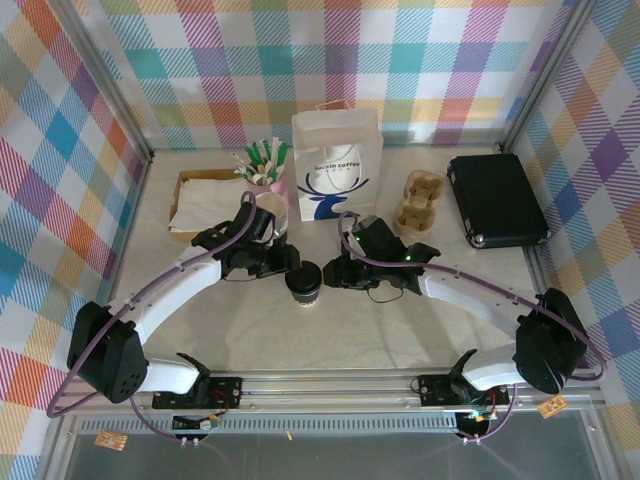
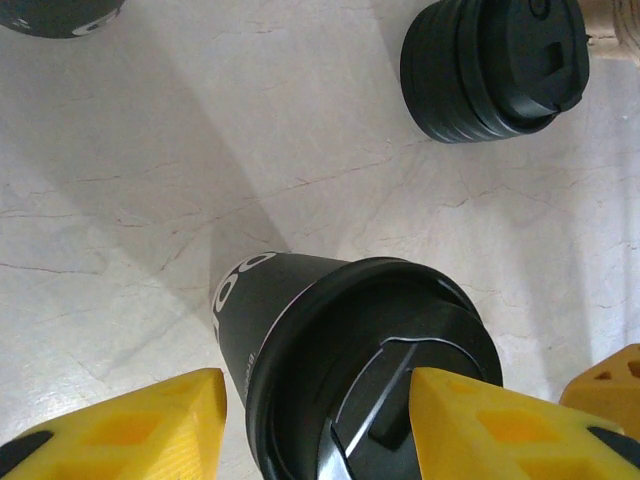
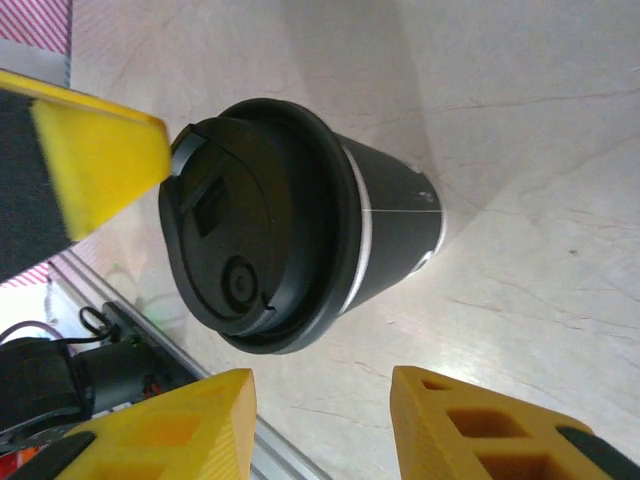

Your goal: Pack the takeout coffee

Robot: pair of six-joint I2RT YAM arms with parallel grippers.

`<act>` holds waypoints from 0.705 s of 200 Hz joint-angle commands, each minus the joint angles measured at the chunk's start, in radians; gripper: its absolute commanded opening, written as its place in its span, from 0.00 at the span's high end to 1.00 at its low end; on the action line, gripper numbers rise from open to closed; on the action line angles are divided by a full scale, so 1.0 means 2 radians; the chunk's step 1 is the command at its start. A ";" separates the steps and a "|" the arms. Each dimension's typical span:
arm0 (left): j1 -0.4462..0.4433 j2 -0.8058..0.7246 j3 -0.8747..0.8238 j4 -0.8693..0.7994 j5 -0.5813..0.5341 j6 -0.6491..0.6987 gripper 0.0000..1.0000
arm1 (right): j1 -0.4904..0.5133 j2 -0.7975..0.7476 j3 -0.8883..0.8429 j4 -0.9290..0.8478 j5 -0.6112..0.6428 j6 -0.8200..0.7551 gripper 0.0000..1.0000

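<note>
L gripper straddles takeout coffee at the lid, likely steadying it; clamped or not, can't tell. R gripper jaws apart, coffee just ahead.

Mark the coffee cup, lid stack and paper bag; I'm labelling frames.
coffee cup [image 1: 303, 283], top external view, its black lid.
lid stack [image 2: 512, 58], left wrist view, top lid's face.
paper bag [image 1: 337, 165], top external view, front face.

Black-lidded dark cup, pastel plaid walls

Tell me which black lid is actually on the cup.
The lid between the fingers of the left gripper, capping the cup; the others form a bare stack beyond.
</note>
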 commanded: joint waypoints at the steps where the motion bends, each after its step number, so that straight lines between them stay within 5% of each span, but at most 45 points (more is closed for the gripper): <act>1: 0.005 0.009 0.013 0.008 0.012 0.007 0.49 | 0.005 0.021 0.000 0.030 -0.026 0.022 0.60; 141: 0.005 -0.044 -0.056 0.010 0.039 -0.042 0.51 | -0.012 0.067 0.033 0.007 -0.026 0.001 0.59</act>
